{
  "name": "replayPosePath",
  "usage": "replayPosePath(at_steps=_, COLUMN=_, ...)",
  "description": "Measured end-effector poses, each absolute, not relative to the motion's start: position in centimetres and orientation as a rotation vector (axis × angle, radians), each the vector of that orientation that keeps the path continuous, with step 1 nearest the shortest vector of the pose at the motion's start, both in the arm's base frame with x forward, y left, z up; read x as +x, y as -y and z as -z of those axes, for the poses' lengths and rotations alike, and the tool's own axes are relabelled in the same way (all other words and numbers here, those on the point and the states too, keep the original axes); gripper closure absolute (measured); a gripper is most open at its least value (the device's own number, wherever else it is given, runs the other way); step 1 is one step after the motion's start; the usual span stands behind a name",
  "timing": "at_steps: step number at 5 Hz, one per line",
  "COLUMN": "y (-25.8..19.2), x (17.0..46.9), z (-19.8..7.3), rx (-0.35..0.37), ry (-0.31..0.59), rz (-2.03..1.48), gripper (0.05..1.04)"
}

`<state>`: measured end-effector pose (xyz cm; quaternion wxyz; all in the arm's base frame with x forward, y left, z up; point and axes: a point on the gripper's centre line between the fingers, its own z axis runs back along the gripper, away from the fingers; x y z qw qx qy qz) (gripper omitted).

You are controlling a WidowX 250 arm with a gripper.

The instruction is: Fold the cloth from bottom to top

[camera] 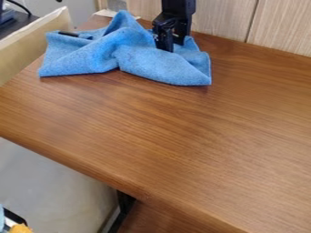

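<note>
No readable text — no labels, numbers, or signs

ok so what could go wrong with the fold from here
The blue cloth is bunched, with a raised peak, so the fold may come out crooked. The gripper is down at its right part in the view and might drag it when lifting. The cloth also lies near the wall, which could leave little room.

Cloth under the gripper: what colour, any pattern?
The cloth is plain blue with no printed pattern; it shows best in the camera view.
</note>
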<state>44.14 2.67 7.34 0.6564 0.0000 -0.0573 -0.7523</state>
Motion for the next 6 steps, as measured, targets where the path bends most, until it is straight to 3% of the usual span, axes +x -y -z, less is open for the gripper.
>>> replayPosePath(at_steps=1, y=-2.7, x=44.1, z=-7.5, rx=0.003, ry=0.132, rz=1.706, gripper=0.083)
replayPosePath(at_steps=3, y=-2.3, x=42.4, z=-12.8, rx=0.105, ry=0.222, rz=1.683, gripper=0.083)
replayPosePath(at_steps=4, y=-2.3, x=40.0, z=-14.3, rx=0.13, ry=0.231, rz=1.662, gripper=0.083)
replayPosePath(at_steps=5, y=-2.8, x=36.8, z=-14.3, rx=0.168, ry=0.191, rz=1.635, gripper=0.083)
replayPosePath(at_steps=6, y=-2.8, x=36.8, z=-14.4, rx=0.172, ry=0.193, rz=1.628, gripper=0.083)
